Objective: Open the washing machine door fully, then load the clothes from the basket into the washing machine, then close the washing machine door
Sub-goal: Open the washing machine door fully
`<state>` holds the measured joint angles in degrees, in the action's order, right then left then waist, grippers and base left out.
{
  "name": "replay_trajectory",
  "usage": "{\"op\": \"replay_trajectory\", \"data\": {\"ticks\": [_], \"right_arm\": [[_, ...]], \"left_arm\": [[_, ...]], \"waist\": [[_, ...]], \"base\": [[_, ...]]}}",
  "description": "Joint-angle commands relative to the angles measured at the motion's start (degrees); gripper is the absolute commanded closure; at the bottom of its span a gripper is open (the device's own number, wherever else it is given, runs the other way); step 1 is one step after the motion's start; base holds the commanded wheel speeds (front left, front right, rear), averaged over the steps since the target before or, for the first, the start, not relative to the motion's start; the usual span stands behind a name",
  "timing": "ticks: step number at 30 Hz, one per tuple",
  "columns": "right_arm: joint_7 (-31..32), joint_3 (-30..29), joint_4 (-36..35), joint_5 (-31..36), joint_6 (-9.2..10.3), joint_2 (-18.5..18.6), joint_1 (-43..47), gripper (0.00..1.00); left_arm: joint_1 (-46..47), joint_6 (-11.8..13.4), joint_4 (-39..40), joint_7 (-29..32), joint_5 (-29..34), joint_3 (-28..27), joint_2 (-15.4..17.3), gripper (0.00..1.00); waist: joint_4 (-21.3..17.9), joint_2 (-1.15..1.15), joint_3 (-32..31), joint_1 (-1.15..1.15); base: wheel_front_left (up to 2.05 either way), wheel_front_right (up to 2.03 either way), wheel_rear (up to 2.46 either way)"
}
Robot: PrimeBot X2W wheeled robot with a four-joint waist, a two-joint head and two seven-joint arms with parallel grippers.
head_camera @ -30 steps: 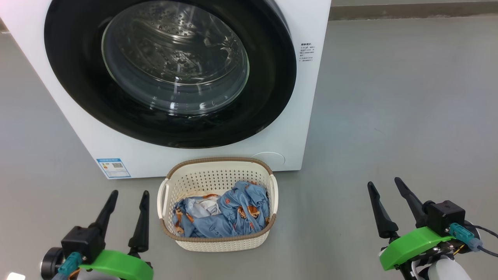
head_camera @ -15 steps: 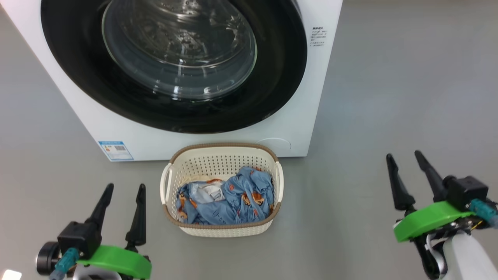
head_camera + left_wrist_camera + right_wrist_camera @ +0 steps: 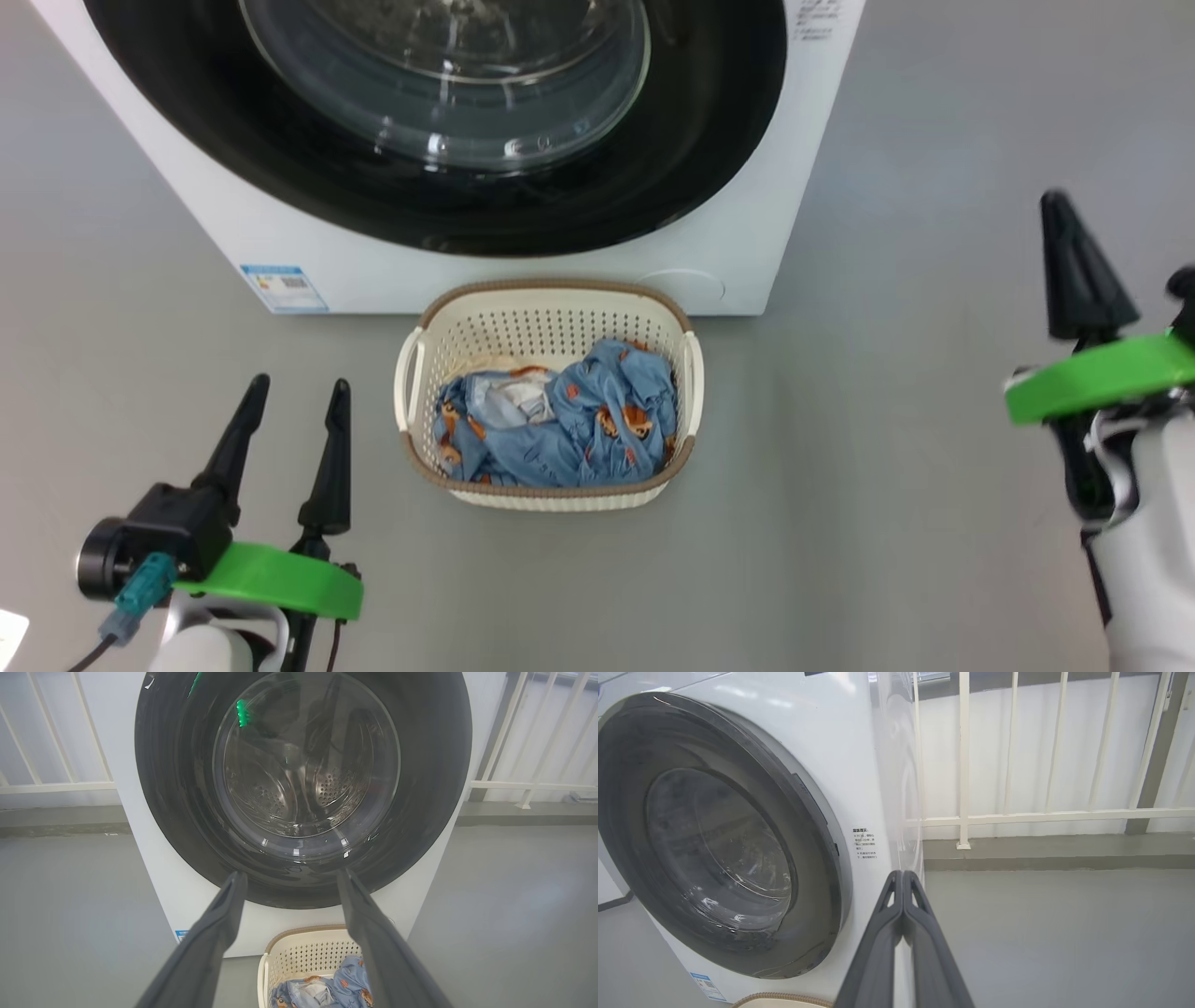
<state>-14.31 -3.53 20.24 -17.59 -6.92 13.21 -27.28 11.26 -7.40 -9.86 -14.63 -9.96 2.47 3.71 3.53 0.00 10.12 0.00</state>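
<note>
The white washing machine [image 3: 243, 233] stands ahead with its washing machine door [image 3: 709, 159] closed, black rim around a clear glass bowl. On the floor in front sits the cream basket [image 3: 546, 322] holding the blue printed clothes [image 3: 560, 420]. My left gripper [image 3: 297, 385] is open, low and left of the basket, holding nothing. Raised at the right, beside the machine's right corner, my right gripper [image 3: 1060, 201] is shut and empty; the right wrist view shows its fingertips [image 3: 902, 875] pressed together, with the door [image 3: 640, 765] to their left.
Grey floor [image 3: 887, 467] spreads left, right and in front of the basket. A white railing [image 3: 1017, 816] with a low kerb runs behind and beside the machine. A blue label sticker [image 3: 283, 287] marks the machine's lower left front.
The head camera has tilted down, so the machine sits higher in view. My right gripper has risen and closed its fingers. The left gripper stays open.
</note>
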Motion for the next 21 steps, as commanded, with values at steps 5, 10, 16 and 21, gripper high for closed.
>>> {"op": "replay_trajectory", "data": {"ticks": [5, 10, 16, 21], "right_arm": [[0.98, 2.70, 0.67, -8.97, -0.57, 2.36, -6.55, 1.00], [3.88, 5.01, 3.26, -15.12, -0.57, 6.43, -12.13, 1.00], [8.91, 5.95, 4.67, -29.94, -0.57, 8.68, -19.33, 1.00], [15.27, 6.24, 5.57, -42.69, -0.57, 10.92, -24.66, 1.00]], "left_arm": [[3.13, -0.08, 2.27, -0.37, -0.96, -0.93, 1.56, 0.00], [3.93, -0.09, 3.52, -0.37, -1.62, -0.08, 1.56, 0.00], [4.67, -0.09, 4.91, -0.37, -2.43, 0.58, 1.47, 0.00], [5.23, -0.09, 4.94, -0.37, -2.90, 0.70, 1.32, 0.00]], "waist": [[2.14, 0.00, 3.78, 0.00], [3.38, 0.00, 5.98, 0.00], [4.82, 0.00, 8.39, 0.00], [5.74, 0.00, 10.00, 0.00]], "base": [[0.00, 0.00, 0.00], [0.00, 0.00, 0.00], [0.00, 0.00, 0.00], [0.00, 0.00, 0.00]]}}
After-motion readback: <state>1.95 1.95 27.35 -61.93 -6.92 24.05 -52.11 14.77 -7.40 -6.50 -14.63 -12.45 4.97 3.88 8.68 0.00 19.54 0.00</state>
